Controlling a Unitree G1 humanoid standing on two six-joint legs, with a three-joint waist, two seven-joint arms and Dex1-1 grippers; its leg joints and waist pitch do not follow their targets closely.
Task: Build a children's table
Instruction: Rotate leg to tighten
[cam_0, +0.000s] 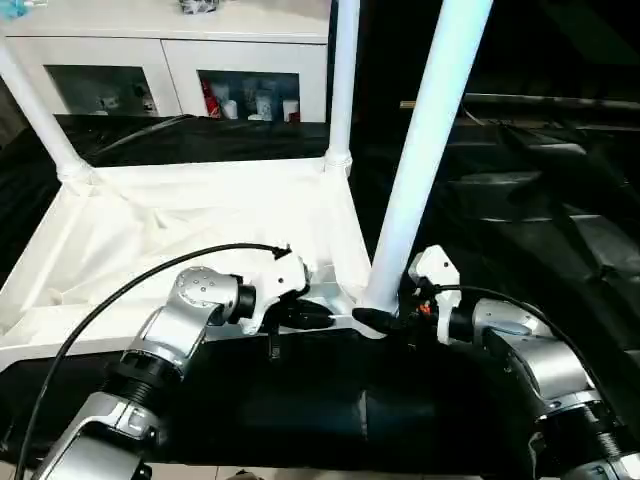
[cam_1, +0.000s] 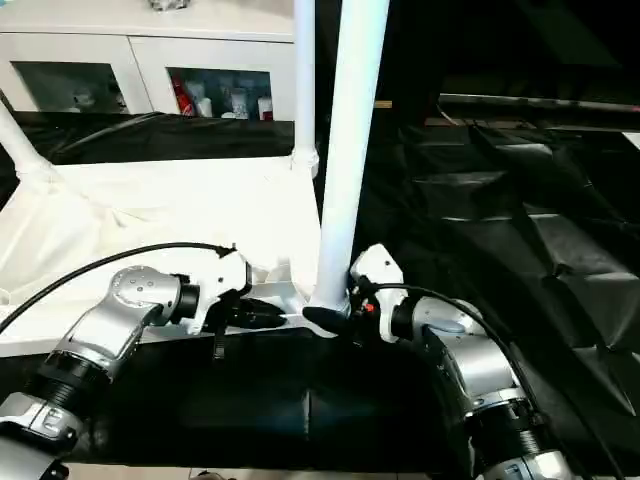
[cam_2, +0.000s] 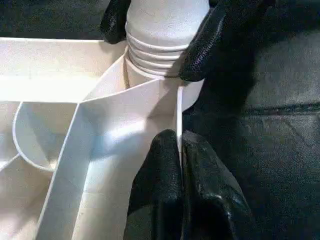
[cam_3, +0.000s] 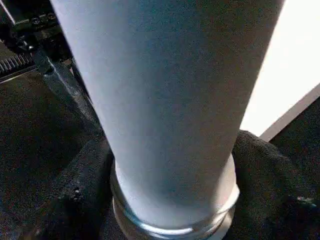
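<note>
Left eye view: black sheeting (cam_0: 300, 400) under table top (cam_0: 150, 230), cabinet (cam_0: 170, 60) behind; left jaws pinch its rim, right jaws grasp leg (cam_0: 420, 170).

The near leg (cam_0: 425, 150) runs out past the top edge, so I cannot see its upper end; the same holds for the far leg (cam_0: 343, 80). My right gripper (cam_0: 385, 322) covers the base where that near leg meets the corner socket. Items behind the cabinet (cam_0: 165, 60) glass are too small to identify. My forearms are cut off at the bottom edge.
</note>
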